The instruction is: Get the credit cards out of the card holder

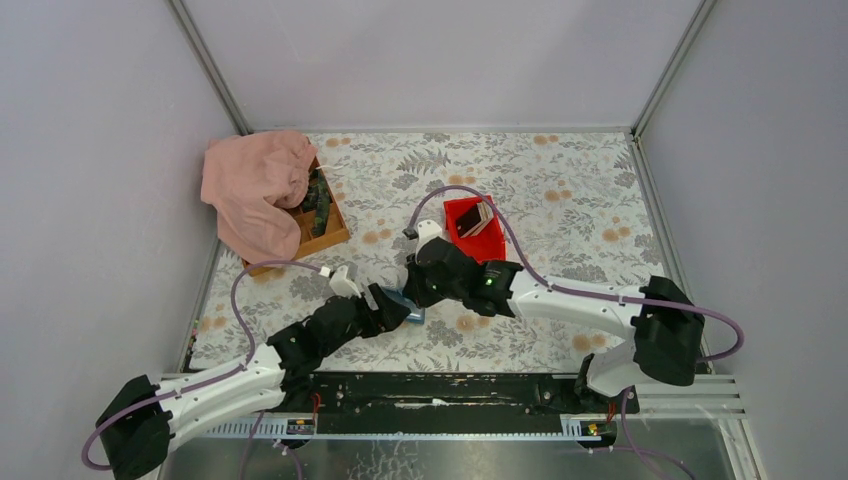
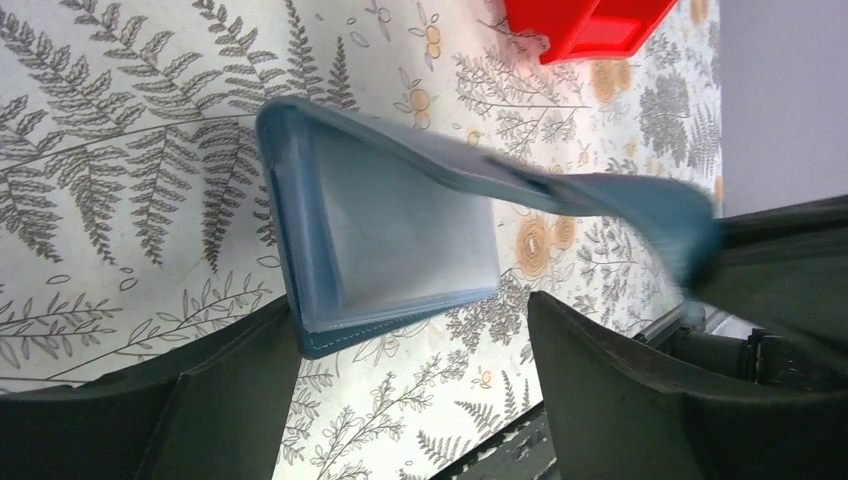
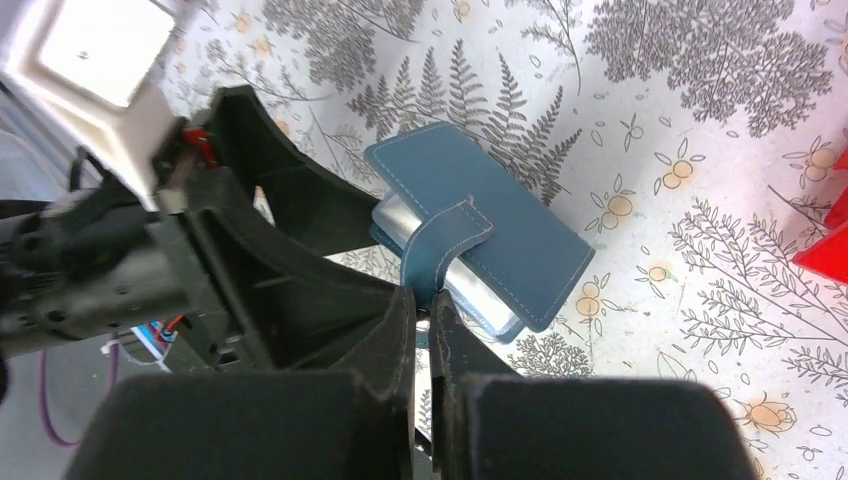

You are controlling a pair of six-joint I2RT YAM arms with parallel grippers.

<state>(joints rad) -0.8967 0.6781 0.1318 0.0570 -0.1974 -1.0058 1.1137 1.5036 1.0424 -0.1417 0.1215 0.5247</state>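
R gripper [image 3: 425,305] pinched shut on card holder [image 3: 480,200] strap — L gripper [image 2: 415,310] wide open at its edge.

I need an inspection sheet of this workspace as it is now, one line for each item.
Surface: table under a floral cover.
Job's things: card holder lies between the two grippers; credit cards stand in the red bin; whether any are left in the holder cannot be told.
Clutter: pink cloth draped over a wooden box.
Grippers: left gripper open at the holder; right gripper shut on the holder's strap.
Cables: purple cables along both arms.
Surroundings: grey walls, metal posts.
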